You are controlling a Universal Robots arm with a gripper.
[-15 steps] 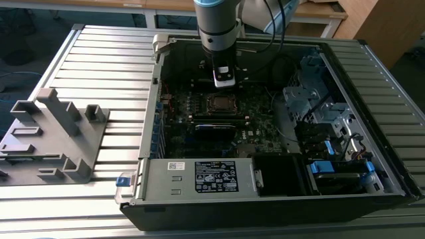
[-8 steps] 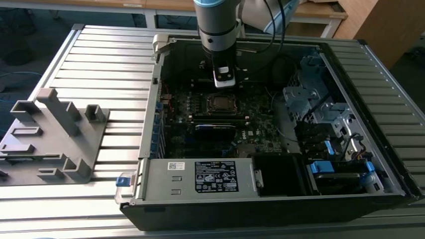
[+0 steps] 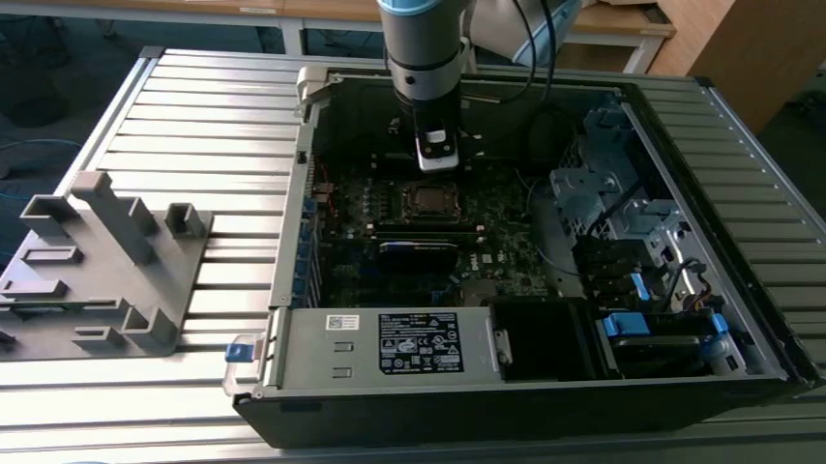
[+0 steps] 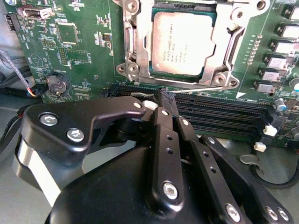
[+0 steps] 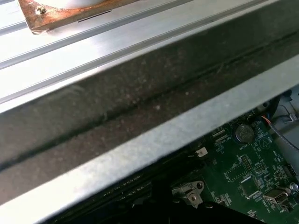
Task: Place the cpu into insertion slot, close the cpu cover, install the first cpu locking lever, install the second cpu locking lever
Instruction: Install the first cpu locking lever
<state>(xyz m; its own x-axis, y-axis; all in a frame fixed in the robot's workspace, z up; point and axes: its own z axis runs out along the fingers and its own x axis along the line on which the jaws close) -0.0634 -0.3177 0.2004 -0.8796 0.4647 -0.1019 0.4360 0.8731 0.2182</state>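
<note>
Far on the exterior view's left there's a grey plastic fixture (image 3: 110,256) sitting on the slatted table (image 3: 193,116), well apart from the open computer case (image 3: 290,222). Inside the case, the power supply box (image 3: 323,348) with its label fills the near wall. The drive bays (image 3: 620,213) with blue clips are over on the exterior view's right. The arm stands vertical over the board, and the gripper (image 3: 436,159) hangs just past the far side of the insertion slot (image 3: 405,199).

In the second wrist view the cpu (image 4: 183,44) is sitting in the slot, with the cpu cover (image 4: 135,51) folded flat around it. A thin wire lever (image 4: 196,84) runs along the cover's edge nearest the tool. The fingers (image 4: 161,140) are pressed together with nothing visibly pinched. Their tips are right beside that lever, over the black memory slots (image 4: 219,114), but I honestly can't tell if they're touching it.
</note>
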